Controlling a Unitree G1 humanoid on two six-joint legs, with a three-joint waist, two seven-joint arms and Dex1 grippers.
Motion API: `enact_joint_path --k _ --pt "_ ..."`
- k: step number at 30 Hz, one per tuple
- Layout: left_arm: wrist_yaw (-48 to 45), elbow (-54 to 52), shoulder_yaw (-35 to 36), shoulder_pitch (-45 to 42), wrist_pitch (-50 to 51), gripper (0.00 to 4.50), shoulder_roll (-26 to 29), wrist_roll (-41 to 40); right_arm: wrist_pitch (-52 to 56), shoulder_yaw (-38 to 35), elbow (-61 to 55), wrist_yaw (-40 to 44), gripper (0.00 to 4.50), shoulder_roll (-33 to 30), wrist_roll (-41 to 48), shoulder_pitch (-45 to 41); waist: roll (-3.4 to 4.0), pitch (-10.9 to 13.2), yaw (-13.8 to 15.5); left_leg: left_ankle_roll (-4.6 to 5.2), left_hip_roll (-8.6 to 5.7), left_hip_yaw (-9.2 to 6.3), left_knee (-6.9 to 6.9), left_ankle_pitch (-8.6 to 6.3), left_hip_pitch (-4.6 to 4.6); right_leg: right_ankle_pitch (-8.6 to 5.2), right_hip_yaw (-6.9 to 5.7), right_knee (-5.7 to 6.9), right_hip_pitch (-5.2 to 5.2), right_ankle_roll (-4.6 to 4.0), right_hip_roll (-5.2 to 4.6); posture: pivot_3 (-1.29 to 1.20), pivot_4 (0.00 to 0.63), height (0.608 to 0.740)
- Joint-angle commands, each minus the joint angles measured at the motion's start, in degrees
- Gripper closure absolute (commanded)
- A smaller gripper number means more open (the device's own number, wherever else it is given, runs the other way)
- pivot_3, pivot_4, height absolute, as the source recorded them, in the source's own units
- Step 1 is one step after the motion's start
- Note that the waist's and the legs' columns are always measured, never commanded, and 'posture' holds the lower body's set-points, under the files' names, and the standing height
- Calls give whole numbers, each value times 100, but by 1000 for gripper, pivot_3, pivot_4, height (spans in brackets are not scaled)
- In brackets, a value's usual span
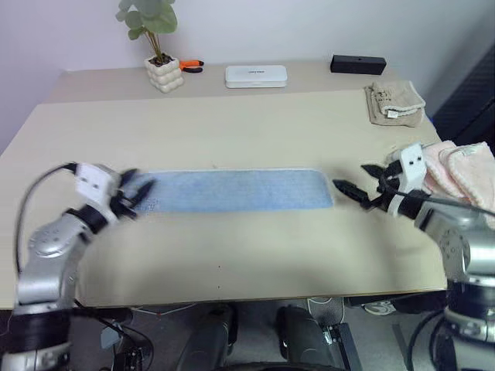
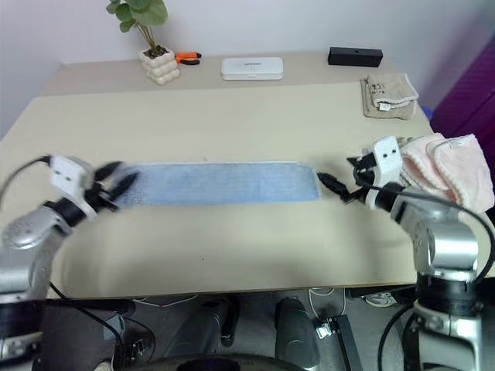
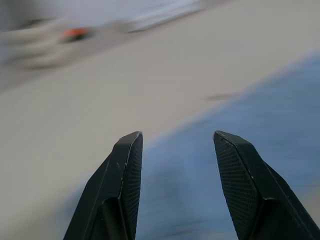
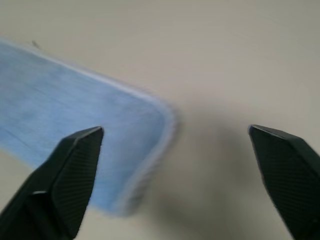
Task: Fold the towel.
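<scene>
Across the middle of the beige counter (image 1: 232, 239) the towel (image 1: 236, 190) lies flat as a long, narrow light blue strip with a whitish edge. At its left end the left gripper (image 1: 138, 192) hovers with its fingers parted and nothing between them, while just off the right end the right gripper (image 1: 357, 185) stands spread wide and empty. A beige folded towel (image 1: 394, 102) and a pink towel (image 1: 460, 171) lie at the counter's right side.
</scene>
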Motion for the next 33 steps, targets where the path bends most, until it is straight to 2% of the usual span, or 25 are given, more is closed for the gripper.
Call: enact_joint_path --k 1,5,9,15,19,22,25,26,29,31,33 --pt "-243 -838 -605 126 136 2245 -30 -113 958 -726 -970 -453 29 400 942 527 0 0 5 0 0 0 0 0 0 0 0 0 1 -1 0 0 150 740" --pt "-322 -934 -991 83 185 2245 -164 -128 1759 -1055 -1402 -1064 29 897 1542 902 5 -3 -21 2 1 3 -2 0 3 -1 0 -1 1 -1 2 0 150 740" --pt "-328 -823 -1138 -39 177 2245 -236 -52 2235 -902 -1637 -1726 29 1388 1704 963 7 -4 -15 1 7 7 -2 0 8 -1 0 -1 1 -2 8 0 150 740" --pt "-273 -699 -1046 -12 73 2245 -250 -21 2608 -1246 -850 -3240 29 2852 1608 -85 5 -8 -34 1 9 8 -3 0 13 0 0 -3 2 -4 14 0 150 740" --pt "-163 -841 -969 141 78 2245 -251 -19 2503 -1701 -87 -3952 29 3327 1522 -770 -4 -16 -36 1 10 8 -4 0 17 0 0 -6 6 -4 17 0 150 740" --pt "-67 -983 -933 263 101 2245 -258 -28 2302 -1814 307 -4235 851 3327 1439 -1084 -10 -22 -36 1 10 8 -13 0 41 0 0 -10 29 -5 18 0 150 740" --pt "19 -1080 -886 374 114 2245 -250 -30 2068 -1877 546 -4361 2297 3250 1472 -1268 -9 -24 -31 1 10 8 -19 0 52 -5 0 -17 40 -14 18 0 150 740" --pt "34 -1088 -882 385 117 2245 -247 -31 2021 -1884 592 -4383 2962 3228 1492 -1299 -8 -24 -30 1 10 8 -19 0 52 -6 0 -17 40 -15 18 0 150 740" --pt "64 -1086 -883 399 112 2245 -251 -14 1909 -1892 655 -4414 4470 3105 1570 -1388 -8 -25 -31 1 10 9 -22 0 52 -2 0 -17 40 -8 18 0 150 740" --pt "79 -1075 -885 390 103 2245 -263 -9 1852 -1920 671 -4397 4470 2923 1613 -1457 -7 -24 -11 2 10 9 -21 0 52 -2 0 -18 41 -8 17 0 150 740" --pt "99 -1026 -899 358 82 2245 -285 12 1798 -1857 670 -4260 4470 2437 1534 -1516 -4 -22 3 3 7 9 -22 -1 51 -2 0 -19 41 -8 17 0 150 740"
